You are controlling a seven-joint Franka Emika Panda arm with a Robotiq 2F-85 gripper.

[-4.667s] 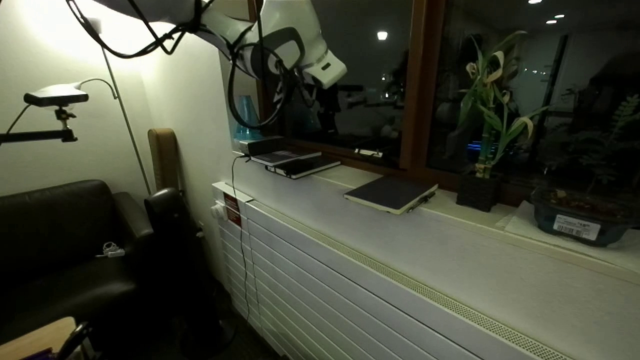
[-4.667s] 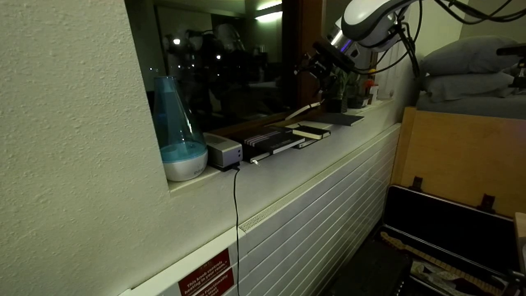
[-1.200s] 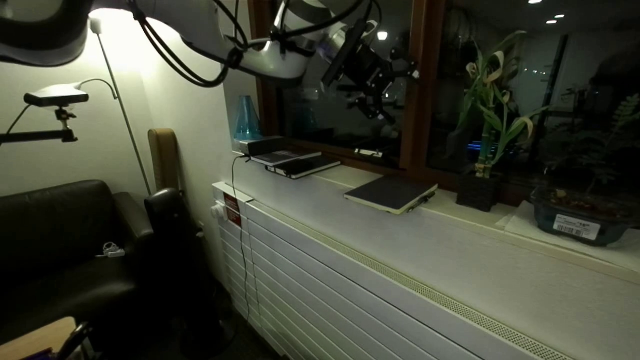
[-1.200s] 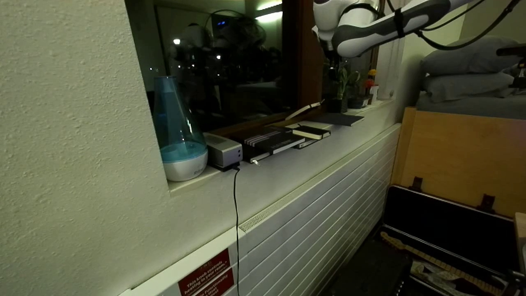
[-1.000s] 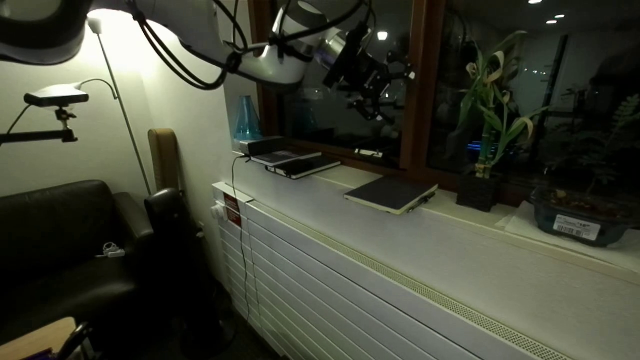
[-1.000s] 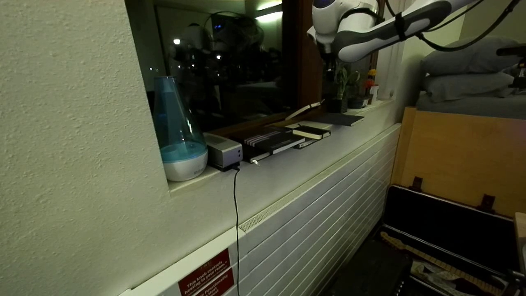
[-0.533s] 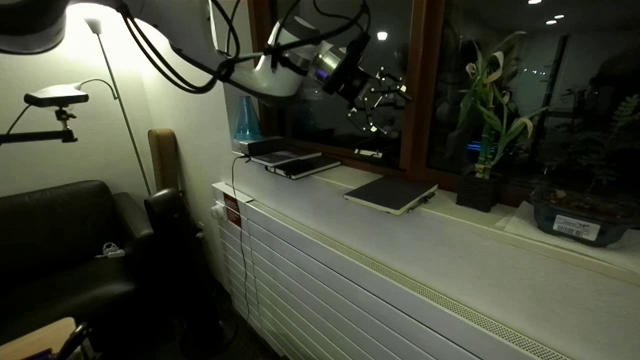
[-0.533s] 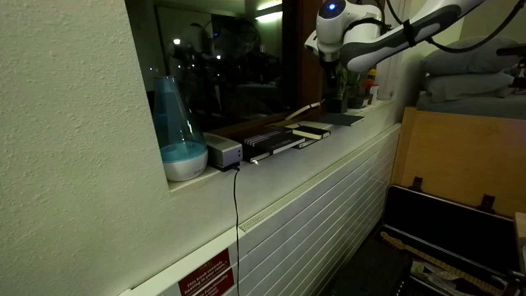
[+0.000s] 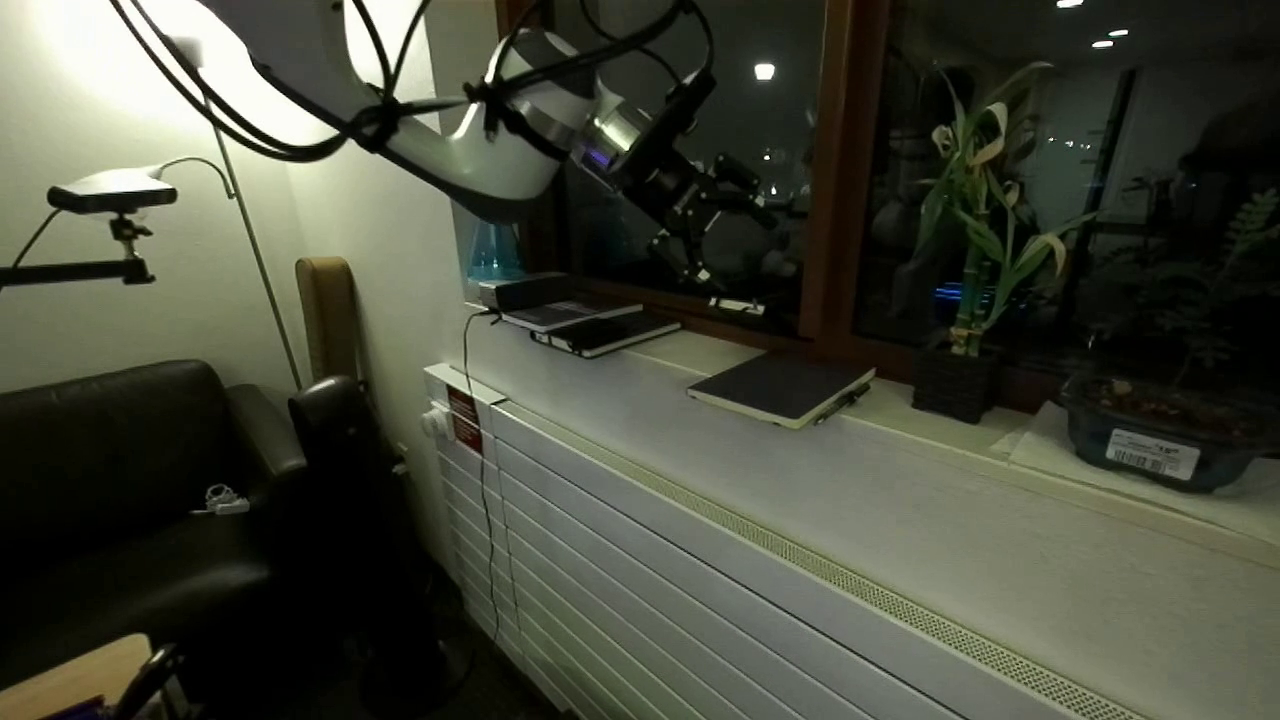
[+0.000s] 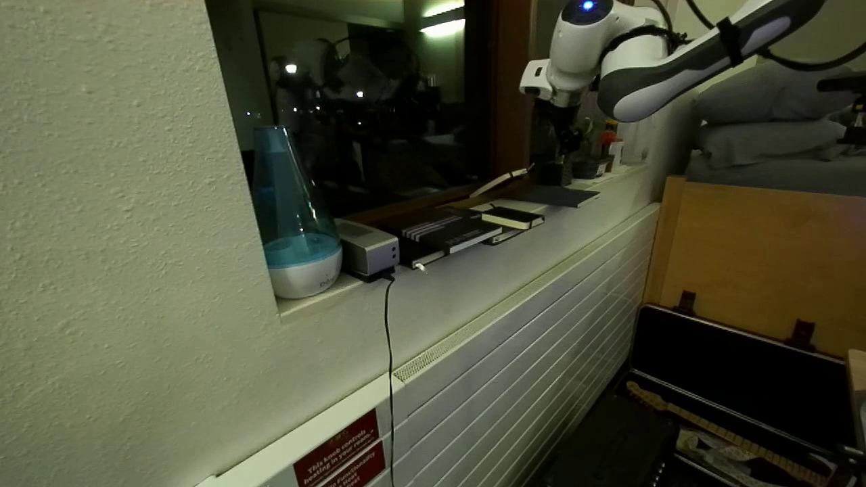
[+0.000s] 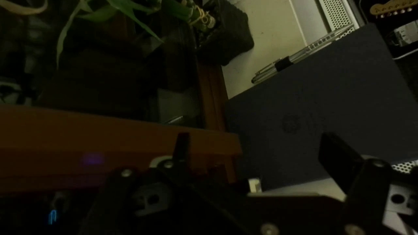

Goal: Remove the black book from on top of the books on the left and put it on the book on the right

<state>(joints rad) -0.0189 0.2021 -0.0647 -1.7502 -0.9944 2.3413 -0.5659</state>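
The black book (image 10: 521,215), small with cream page edges, lies on the books (image 10: 450,231) at the left end of the windowsill. In an exterior view, those stacked books (image 9: 570,314) show as dark covers with pale edges. To their right lies the book (image 9: 785,385), wide and dark grey with a pale page edge; its cover (image 11: 310,107) fills much of the wrist view. My gripper (image 9: 736,246) hangs in the air near the window, above and behind that right-hand book. Both fingers stand wide apart in the wrist view, the gripper (image 11: 255,138) holding nothing.
A pen (image 11: 303,52) lies along the right-hand book's edge, with a potted bamboo (image 9: 965,380) beyond it. The brown window frame (image 9: 840,200) rises close behind my gripper. A grey box (image 10: 369,249) and a blue humidifier (image 10: 298,237) stand past the left-hand books.
My arm has swung round, bringing the gripper toward the sill. Over the last second it has sunk and drifted a little toward the left-hand books' side in an exterior view. The books have not moved.
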